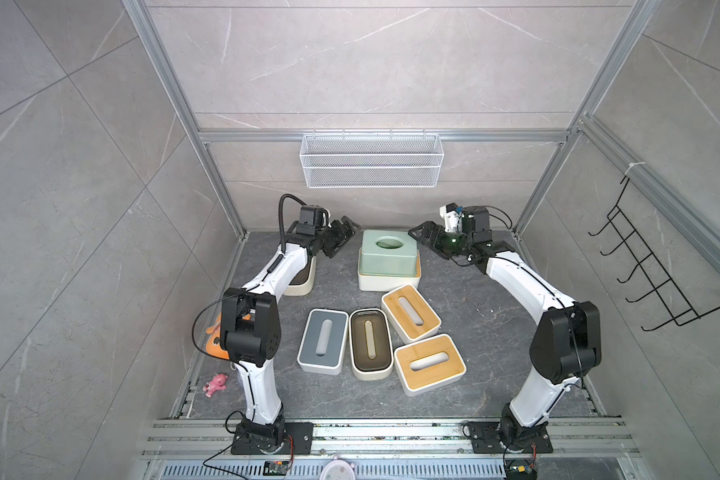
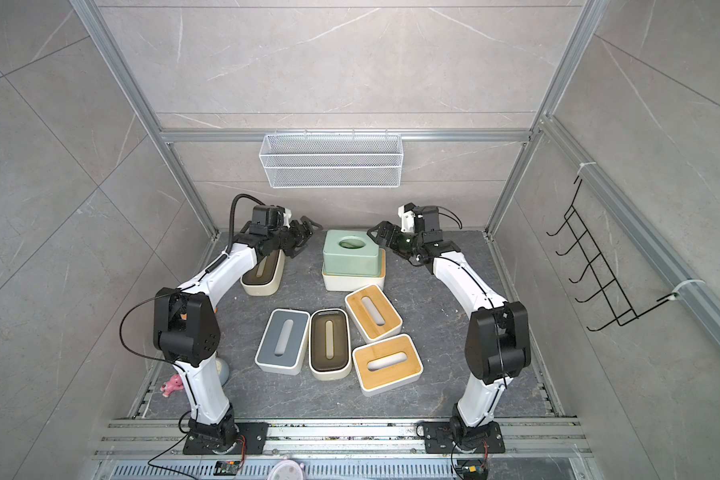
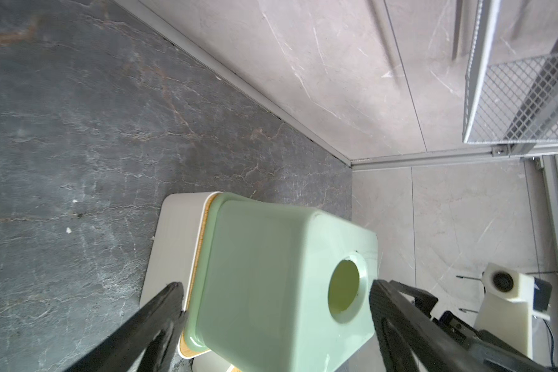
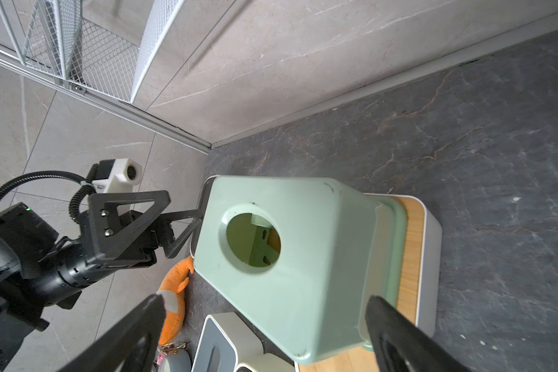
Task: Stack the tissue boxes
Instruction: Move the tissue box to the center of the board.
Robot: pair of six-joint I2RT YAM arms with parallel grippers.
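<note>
Sage green box (round hole) atop bamboo-lidded box, left pincer and right pincer spread wide

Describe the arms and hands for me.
The left arm and right arm have white links, black joints and thin black cables. The left hand and right hand are black, with triangular open-frame fingers. A ribbed black hose runs to the left wrist.
</note>
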